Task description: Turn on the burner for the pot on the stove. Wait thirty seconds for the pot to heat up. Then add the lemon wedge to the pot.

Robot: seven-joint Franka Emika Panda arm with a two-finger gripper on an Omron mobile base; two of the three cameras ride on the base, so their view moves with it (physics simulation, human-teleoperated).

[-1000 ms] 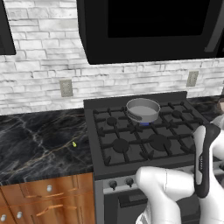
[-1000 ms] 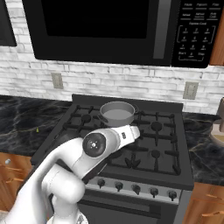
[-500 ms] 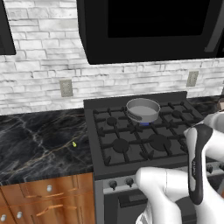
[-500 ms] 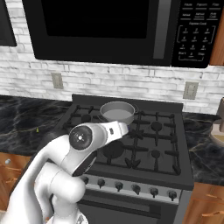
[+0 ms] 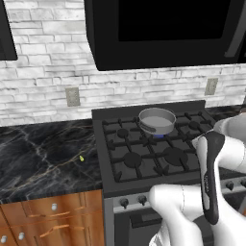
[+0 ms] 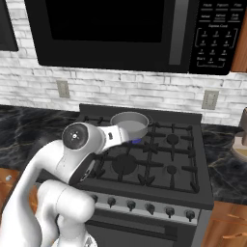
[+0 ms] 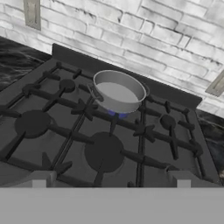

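The grey pot [image 5: 157, 120] [image 6: 130, 124] [image 7: 119, 90] stands empty on the black stove [image 5: 144, 163] [image 6: 183, 169] [image 7: 144, 148], at the back middle. A small blue glow marks the lit burner [image 5: 158, 136] [image 6: 137, 141] [image 7: 117, 114] beneath it. On the black marble counter left of the stove lies the tiny yellow-green lemon wedge [image 5: 81, 158]. My gripper [image 7: 110, 181] is open with nothing between its fingertips [image 7: 39, 179]. It hangs above the stove's front edge and faces the pot from a distance.
A black microwave [image 6: 111, 29] hangs over the stove. Small dark knobs [image 6: 149, 208] [image 5: 124, 202] line the stove front. A pale container [image 6: 241, 144] stands on the right counter. My white arm [image 6: 77, 144] [image 5: 211, 178] rises in front of the stove.
My arm has swung leftward and slightly up over the last second. The pot, the lemon wedge and the open jaws are unchanged.
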